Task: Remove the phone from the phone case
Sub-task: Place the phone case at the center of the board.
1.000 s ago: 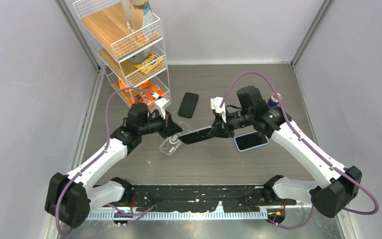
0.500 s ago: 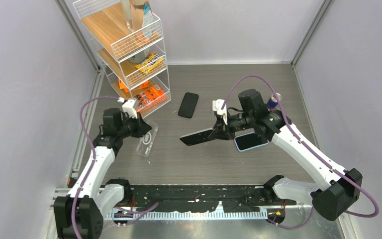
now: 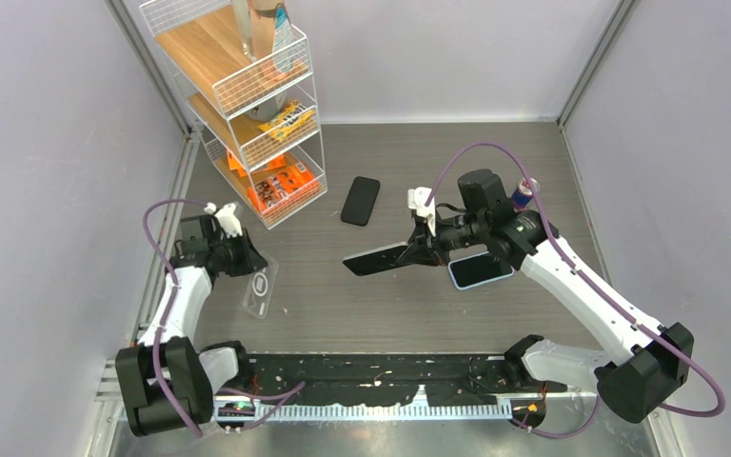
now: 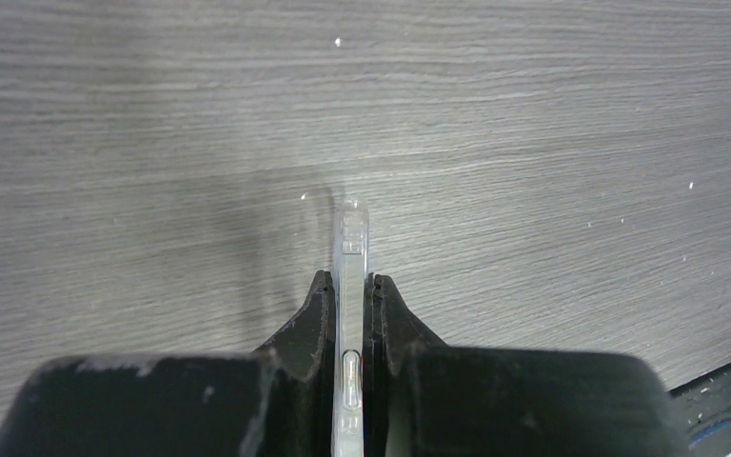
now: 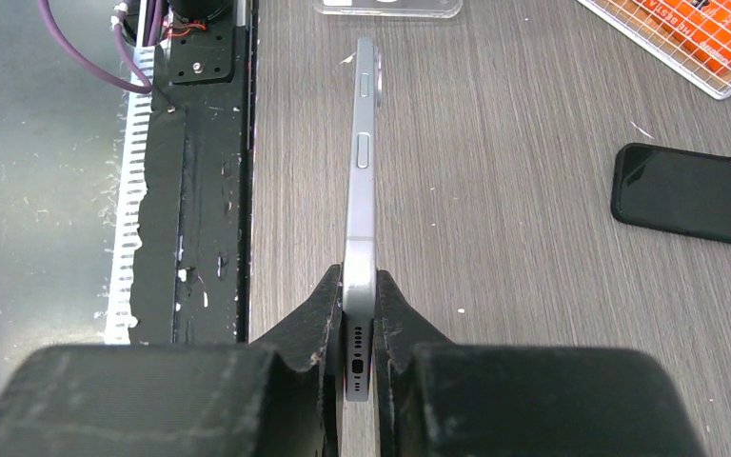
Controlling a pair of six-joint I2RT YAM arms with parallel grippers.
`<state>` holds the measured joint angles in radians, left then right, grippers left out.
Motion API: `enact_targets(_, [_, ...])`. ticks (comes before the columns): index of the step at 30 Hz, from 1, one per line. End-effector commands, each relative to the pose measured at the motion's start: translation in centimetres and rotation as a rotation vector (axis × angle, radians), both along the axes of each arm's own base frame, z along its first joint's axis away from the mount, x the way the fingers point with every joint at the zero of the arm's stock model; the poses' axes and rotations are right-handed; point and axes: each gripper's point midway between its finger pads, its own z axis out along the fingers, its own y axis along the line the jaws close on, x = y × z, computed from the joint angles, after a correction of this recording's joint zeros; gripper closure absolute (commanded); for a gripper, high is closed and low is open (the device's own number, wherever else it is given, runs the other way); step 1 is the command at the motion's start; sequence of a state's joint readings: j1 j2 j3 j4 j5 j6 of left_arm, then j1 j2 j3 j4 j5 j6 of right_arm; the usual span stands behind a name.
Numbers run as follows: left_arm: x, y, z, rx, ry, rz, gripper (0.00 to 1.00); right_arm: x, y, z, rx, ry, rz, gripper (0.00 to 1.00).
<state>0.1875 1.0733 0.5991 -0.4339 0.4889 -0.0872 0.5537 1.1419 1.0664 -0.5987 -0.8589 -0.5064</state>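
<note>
My left gripper [image 3: 247,264] is shut on the clear phone case [image 3: 260,289] at the table's left side; the case hangs edge-on between its fingers in the left wrist view [image 4: 351,276]. My right gripper [image 3: 417,253] is shut on the bare grey phone [image 3: 377,259] and holds it above the table's middle, tipped up on its long edge. In the right wrist view the phone [image 5: 363,152] runs edge-on away from my gripper [image 5: 360,286], which clamps its port end. The phone and the case are well apart.
A black phone [image 3: 361,200] lies face up behind the middle. A light blue phone [image 3: 481,269] lies under my right arm. A soda can [image 3: 523,192] stands at the right. A wire shelf rack [image 3: 247,95] with snacks stands at the back left.
My left gripper has pulled the clear case away from the phone, leftward and toward the near side. My right gripper has kept the phone almost in place.
</note>
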Motion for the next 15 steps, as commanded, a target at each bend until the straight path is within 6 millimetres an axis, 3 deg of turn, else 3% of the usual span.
enact_targets(1, [0.7, 0.8, 0.2, -0.002, 0.032, 0.017, 1.0, -0.2, 0.4, 3.0, 0.091, -0.084, 0.024, 0.94])
enact_targets(7, [1.2, 1.6, -1.5, 0.015, 0.132, 0.032, 1.0, -0.2, 0.4, 3.0, 0.093, -0.077, 0.025, 0.94])
enact_targets(15, [1.5, 2.6, -3.0, 0.024, 0.248, 0.046, 0.85, 0.0, 0.5, 2.8, 0.088, -0.07, 0.023, 0.94])
